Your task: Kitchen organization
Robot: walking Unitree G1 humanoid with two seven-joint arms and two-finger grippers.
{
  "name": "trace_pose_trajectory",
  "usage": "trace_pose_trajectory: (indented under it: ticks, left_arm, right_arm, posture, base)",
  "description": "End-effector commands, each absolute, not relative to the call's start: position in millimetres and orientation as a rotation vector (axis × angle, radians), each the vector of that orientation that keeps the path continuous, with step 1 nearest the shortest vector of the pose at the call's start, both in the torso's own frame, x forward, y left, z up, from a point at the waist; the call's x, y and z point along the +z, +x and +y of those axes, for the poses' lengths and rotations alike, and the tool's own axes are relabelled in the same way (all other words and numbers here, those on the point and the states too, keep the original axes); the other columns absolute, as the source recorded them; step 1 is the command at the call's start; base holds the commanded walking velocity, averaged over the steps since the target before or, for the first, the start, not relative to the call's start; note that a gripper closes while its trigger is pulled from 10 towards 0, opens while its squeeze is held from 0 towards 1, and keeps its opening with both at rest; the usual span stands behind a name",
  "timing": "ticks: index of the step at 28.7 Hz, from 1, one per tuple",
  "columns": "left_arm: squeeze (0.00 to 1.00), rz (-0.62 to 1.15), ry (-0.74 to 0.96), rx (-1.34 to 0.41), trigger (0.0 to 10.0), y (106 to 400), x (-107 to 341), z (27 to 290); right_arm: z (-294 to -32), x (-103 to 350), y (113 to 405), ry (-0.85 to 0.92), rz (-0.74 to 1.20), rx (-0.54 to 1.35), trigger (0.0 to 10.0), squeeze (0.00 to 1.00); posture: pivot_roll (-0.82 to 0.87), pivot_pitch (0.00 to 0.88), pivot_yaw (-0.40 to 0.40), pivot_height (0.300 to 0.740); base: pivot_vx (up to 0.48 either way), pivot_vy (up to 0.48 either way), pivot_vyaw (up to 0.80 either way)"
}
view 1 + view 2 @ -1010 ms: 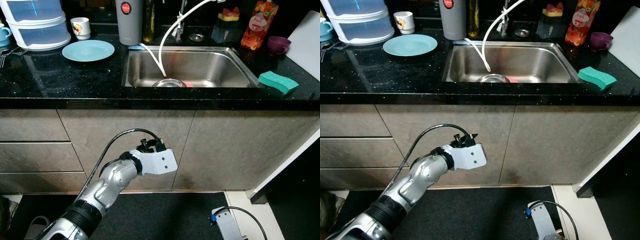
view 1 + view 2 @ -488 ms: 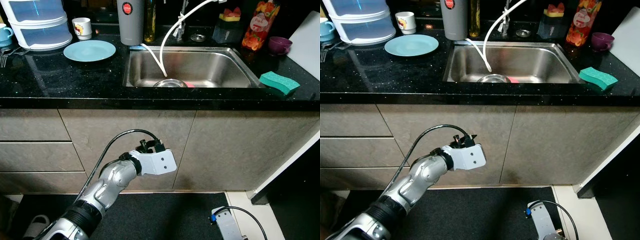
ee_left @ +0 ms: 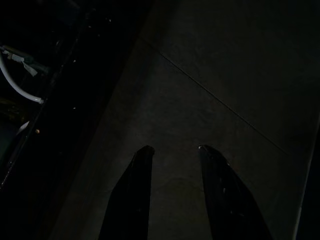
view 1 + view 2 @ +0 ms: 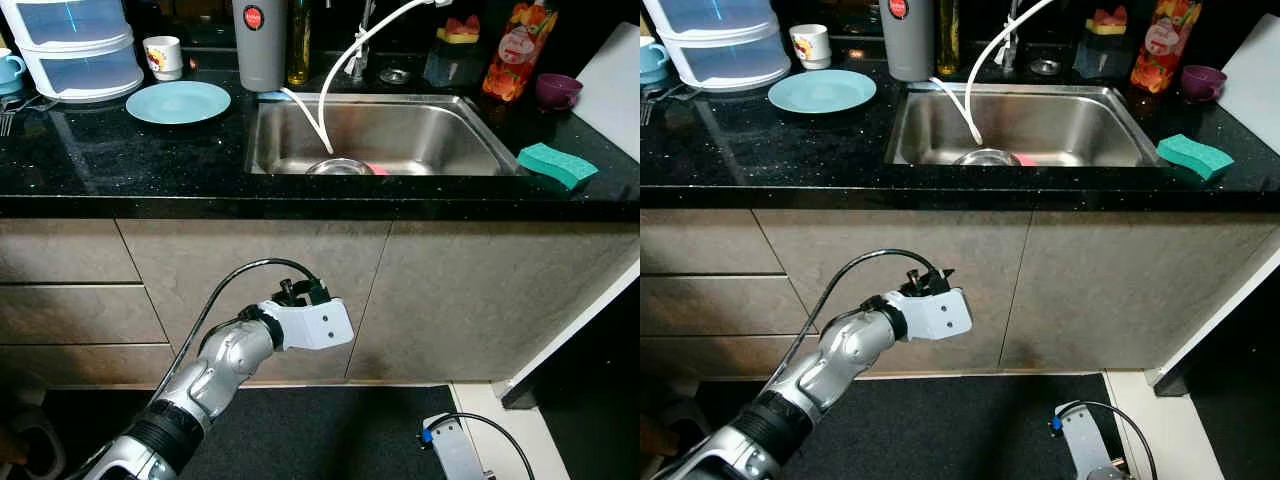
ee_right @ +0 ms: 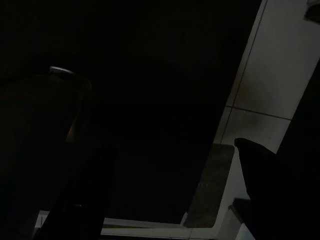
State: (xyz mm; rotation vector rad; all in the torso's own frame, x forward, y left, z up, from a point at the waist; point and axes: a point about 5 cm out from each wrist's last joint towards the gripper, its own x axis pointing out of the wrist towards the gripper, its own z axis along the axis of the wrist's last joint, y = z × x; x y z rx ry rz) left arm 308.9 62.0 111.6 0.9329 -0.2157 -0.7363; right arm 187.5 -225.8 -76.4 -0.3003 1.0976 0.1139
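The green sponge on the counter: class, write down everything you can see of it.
The green sponge is a teal-green, thick, roughly rectangular block that looks soft and foamy. It lies flat on the black speckled countertop, just right of the steel sink, set at an angle to the counter edge. Nothing rests on it, and no gripper is touching it. A purple cup stands behind it, apart.

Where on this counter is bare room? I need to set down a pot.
Bare black counter lies in front of the blue plate, left of the sink. It is crowded along the back wall, and right of the sink the green sponge takes the narrow strip.
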Motion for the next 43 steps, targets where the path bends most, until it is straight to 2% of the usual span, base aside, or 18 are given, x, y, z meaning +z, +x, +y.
trace_pose_trajectory:
  ticks: [1, 43]
  left_arm:
    - [0.00, -0.209, 0.938, -0.749, 10.0, 305.6, 106.6, 60.9]
    - [0.00, -0.218, 0.935, -0.752, 10.0, 297.9, 106.6, 62.9]
  right_arm:
    - [-226.5, -78.7, 182.4, -0.297, 1.117, 0.115, 10.0, 0.00]
    - [-225.5, -81.5, 176.9, -0.296, 1.131, 0.127, 10.0, 0.00]
  posture:
    - [0.08, 0.020, -0.038, 0.740]
    - [0.13, 0.046, -0.009, 0.740]
  base:
    - [0.000, 0.000, 0.00]
    - [0.000, 0.000, 0.00]
